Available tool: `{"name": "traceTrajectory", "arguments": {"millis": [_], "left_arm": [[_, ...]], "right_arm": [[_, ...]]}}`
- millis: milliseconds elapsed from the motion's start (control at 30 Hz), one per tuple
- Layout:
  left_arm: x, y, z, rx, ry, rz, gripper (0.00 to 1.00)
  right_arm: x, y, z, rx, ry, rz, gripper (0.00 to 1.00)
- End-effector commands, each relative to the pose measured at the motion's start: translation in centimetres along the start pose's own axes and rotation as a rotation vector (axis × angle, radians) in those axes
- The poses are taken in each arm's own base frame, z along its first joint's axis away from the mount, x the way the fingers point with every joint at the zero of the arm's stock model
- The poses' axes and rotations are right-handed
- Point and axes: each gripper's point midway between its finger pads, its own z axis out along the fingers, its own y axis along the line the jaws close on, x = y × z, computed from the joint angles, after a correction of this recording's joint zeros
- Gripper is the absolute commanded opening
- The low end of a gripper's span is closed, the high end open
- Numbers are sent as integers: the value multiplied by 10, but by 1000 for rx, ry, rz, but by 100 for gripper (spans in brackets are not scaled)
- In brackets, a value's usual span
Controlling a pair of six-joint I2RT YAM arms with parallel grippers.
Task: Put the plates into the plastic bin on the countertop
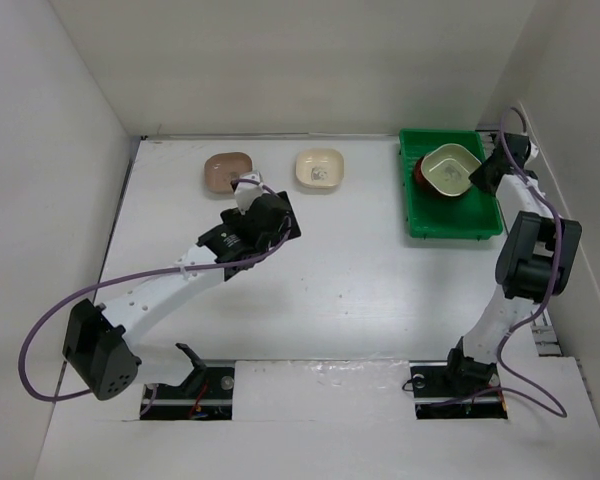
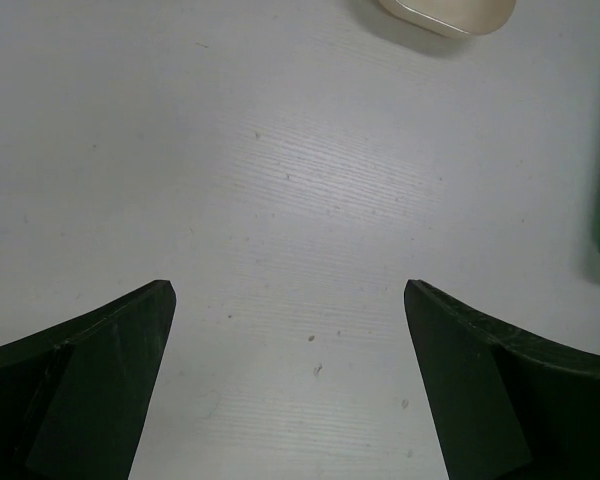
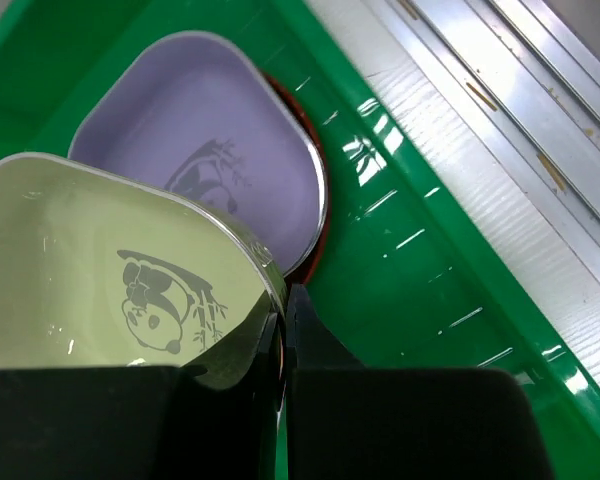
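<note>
Light green plate (image 3: 100, 270): stiff, light, probably slick. It was pinched at its rim by the right gripper (image 3: 283, 325) over the plastic bin (image 3: 410, 270), upper right of the top view. Left gripper (image 2: 288, 300) was spread, empty.

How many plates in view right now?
5. On the countertop: tan-pink plate, cream plate. In the plastic bin: light green plate pinched by the right hand, over a lavender plate on a red-brown plate. More may be hidden underneath.
</note>
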Motion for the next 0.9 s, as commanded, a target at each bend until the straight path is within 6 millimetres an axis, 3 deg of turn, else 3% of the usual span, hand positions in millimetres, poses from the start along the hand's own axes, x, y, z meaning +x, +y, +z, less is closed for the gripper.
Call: {"name": "traceTrajectory", "arguments": {"millis": [0, 167, 367, 467, 600, 633, 667, 733, 867], "left_arm": [[1, -1, 0, 18, 0, 16, 100], [5, -9, 8, 21, 22, 34, 100], [5, -9, 8, 21, 23, 34, 100], [3, -10, 6, 28, 16, 28, 100], [4, -11, 6, 34, 23, 28, 100], [1, -13, 4, 40, 17, 23, 100], [1, -13, 4, 40, 17, 23, 100], [-3, -13, 3, 30, 8, 14, 100], [-15, -5, 20, -11, 37, -61, 100]], "right_arm": [[-25, 16, -5, -83, -79, 170, 0], [-27, 24, -5, -104, -103, 316, 0], [-18, 17, 8, -52, -101, 345, 0], [-19, 17, 9, -44, -108, 383, 7], [-27, 17, 10, -35, -129, 396, 79], [-32, 20, 5, -45, -140, 408, 83], [-24, 16, 7, -16, -135, 401, 86], [-33, 17, -5, -23, -163, 405, 99], [-22, 42, -18, -91, -159, 343, 99]]}}
